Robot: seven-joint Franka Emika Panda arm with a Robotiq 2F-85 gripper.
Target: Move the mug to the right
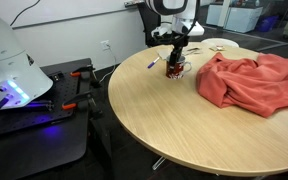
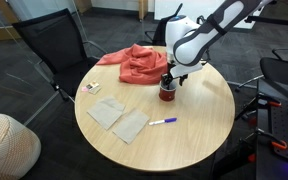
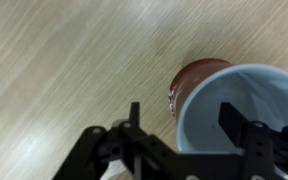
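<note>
Gripper (image 3: pixel 181 122) is down over the mug (image 3: pixel 219 100) with jaws spread and nothing clamped yet. In the wrist view one finger (image 3: pixel 134 122) hangs outside the red band. The other drops into the white interior, so the mug's near wall sits between them. This reads as a rim pinch being set up, likely because the body looks wide for a span across it and no handle shows from this side. The wrist picture is blurry, so I cannot tell if either pad already touches the wall. There seems to be a gap on the outer side.

The mug stands upright on the round wooden table (image 2: pixel 189 140), just beside the red cloth (image 2: pixel 134 65) and apparently not touching it. In both exterior views the gripper sits right on top of the mug and hides part of the rim.

A purple pen (image 2: pixel 164 121) lies farther from the red cloth than the mug does, on bare wood. Grey napkins (image 2: pixel 106 112) lie flat near the pen.

Judged step: pre-grasp, with the sideways move not yet done. Next it needs to close on the wall, make a small lift or a careful slide, then travel sideways.

Risks:
- A thin-wall pinch may let the mug tilt or swing.
- If the path runs toward the red cloth, its folds could snag the base.
- If the path runs away from the red cloth, the pen may be in the way.
</note>
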